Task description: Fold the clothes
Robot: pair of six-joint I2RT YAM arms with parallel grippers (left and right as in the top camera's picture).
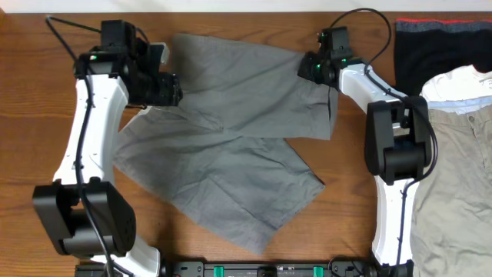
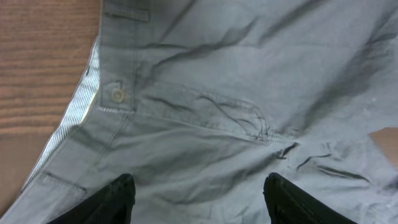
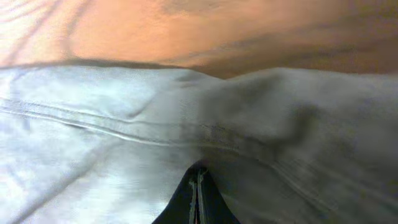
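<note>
The grey shorts [image 1: 231, 131] lie spread over the middle of the wooden counter [image 1: 46, 138]. The waistband [image 1: 146, 115] is at the left. One leg runs straight to the right across the upper centre of the overhead frame, and the other splays toward the lower right. The long axis of that upper leg is therefore left to right, and it spans the gap between the two arms.

The left end effector [image 1: 164, 87] hovers over the waistband end. In its wrist view its fingers [image 2: 118, 199] stand apart above flat cloth and grip nothing. The button [image 2: 116, 94] and the striped lining [image 2: 74, 115] sit ahead, toward the upper left of that frame.

The right end effector [image 1: 314, 68] is at the opposite end, on the hem of the upper leg in the upper right of the overhead frame. Its fingers [image 3: 193, 193] are pressed together and the fabric lies flat under them, so they appear to be shut on nothing and only resting on the shorts.

My judgement is that the coming fold does not turn on this hem, which is not pinched. The rest of the shorts lies to the left of and below the right end effector. The right arm holds no cloth to carry.
</note>
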